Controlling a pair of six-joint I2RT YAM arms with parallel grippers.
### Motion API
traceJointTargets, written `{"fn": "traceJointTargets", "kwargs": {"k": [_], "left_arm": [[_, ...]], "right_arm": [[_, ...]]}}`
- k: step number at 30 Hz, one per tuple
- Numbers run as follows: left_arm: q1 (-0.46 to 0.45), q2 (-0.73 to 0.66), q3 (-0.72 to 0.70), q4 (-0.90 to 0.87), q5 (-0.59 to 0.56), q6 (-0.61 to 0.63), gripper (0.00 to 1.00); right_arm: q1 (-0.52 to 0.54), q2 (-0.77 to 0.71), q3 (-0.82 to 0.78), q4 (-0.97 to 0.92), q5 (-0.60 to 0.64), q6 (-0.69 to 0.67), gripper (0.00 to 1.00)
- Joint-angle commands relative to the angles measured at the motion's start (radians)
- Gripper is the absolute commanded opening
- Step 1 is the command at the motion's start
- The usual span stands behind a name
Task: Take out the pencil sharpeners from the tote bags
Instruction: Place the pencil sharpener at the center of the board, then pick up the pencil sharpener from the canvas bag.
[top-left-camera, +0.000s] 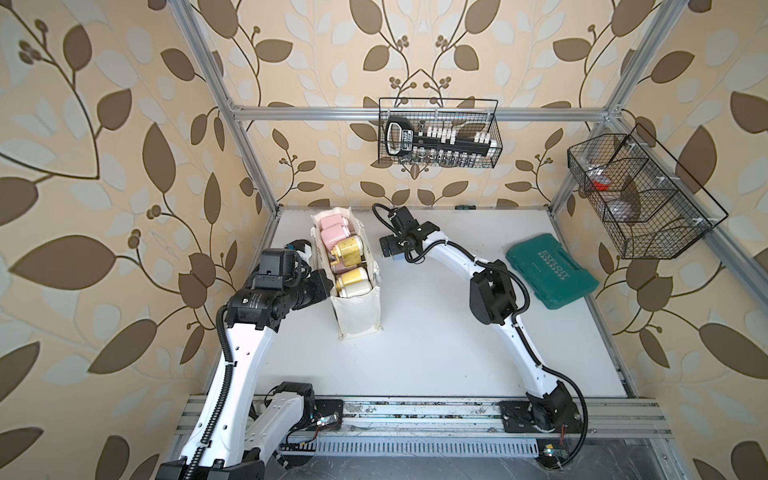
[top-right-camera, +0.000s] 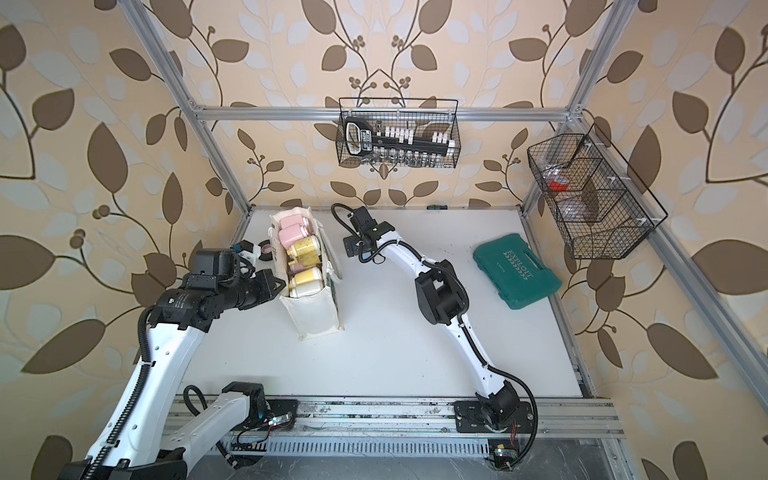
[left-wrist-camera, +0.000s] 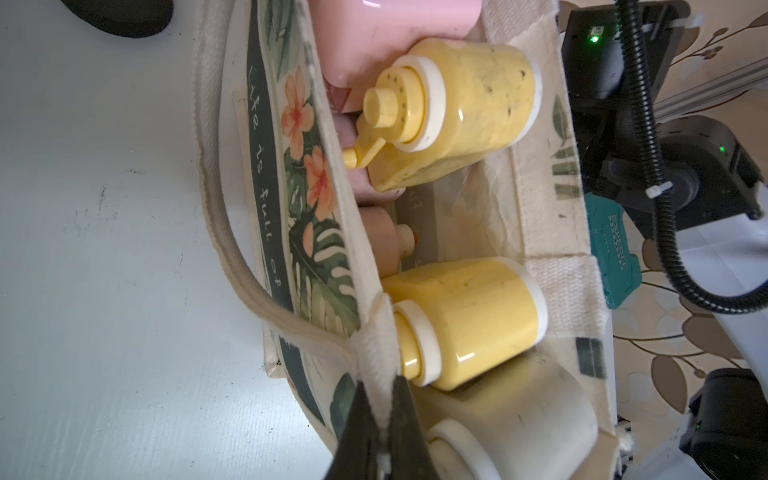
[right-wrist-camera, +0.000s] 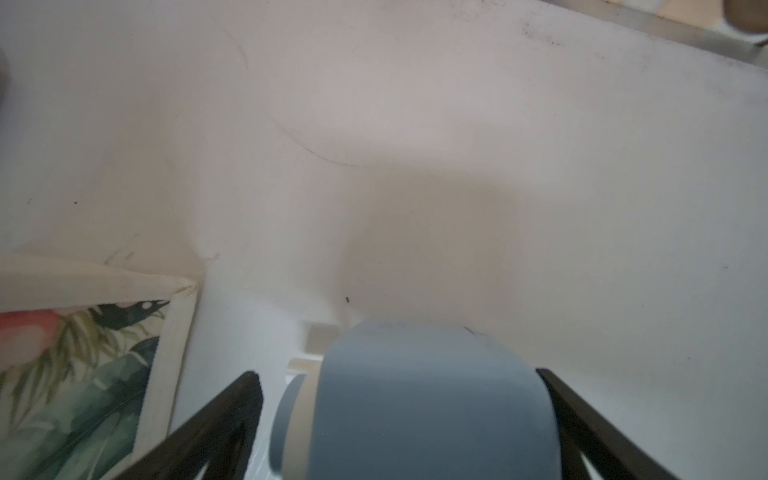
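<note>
White tabletop (top-left-camera: 436, 332) inside a leaf-papered cell; the tote bag (top-left-camera: 358, 309) stood open on its left half, long axis running front-to-back, with six pencil sharpeners countable from above in both top views: three pink (top-left-camera: 332, 230), two yellow (top-left-camera: 348, 251) and one cream (top-left-camera: 353, 289), lying on their sides, knob ends toward the left arm. Left gripper (left-wrist-camera: 384, 419) was pinched closed on the bag's rim at a handle root, while the right gripper (right-wrist-camera: 399, 415) had its jaws spread wide either side of a blue-grey sharpener (right-wrist-camera: 432, 399). Contact was too blurred to call, possibly loose.
</note>
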Motion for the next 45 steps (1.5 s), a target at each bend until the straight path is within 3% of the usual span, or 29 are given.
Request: {"fn": "traceJointTargets", "kwargs": {"k": [1,16,24,34,45], "left_arm": [[-0.007,-0.009,-0.018,-0.024,-0.003,0.025,0.00],[-0.007,-0.017,-0.033,-0.008,-0.008,0.018,0.00],[-0.007,-0.013,-0.037,0.010,-0.006,0.009,0.00],[-0.007,-0.016,-0.039,0.008,-0.006,0.011,0.00],[-0.007,-0.017,-0.058,0.033,-0.002,0.007,0.00]], "right_arm": [[0.014,-0.067,0.014,0.001,-0.002,-0.013,1.00],[0.021,-0.389,-0.114,-0.056,0.027,0.017,1.00],[0.190,-0.682,-0.230,-0.100,-0.019,0.018,0.99],[0.395,-0.727,-0.198,-0.144,-0.016,0.055,0.94],[0.437,-0.771,-0.256,-0.171,-0.029,0.068,0.88]]}}
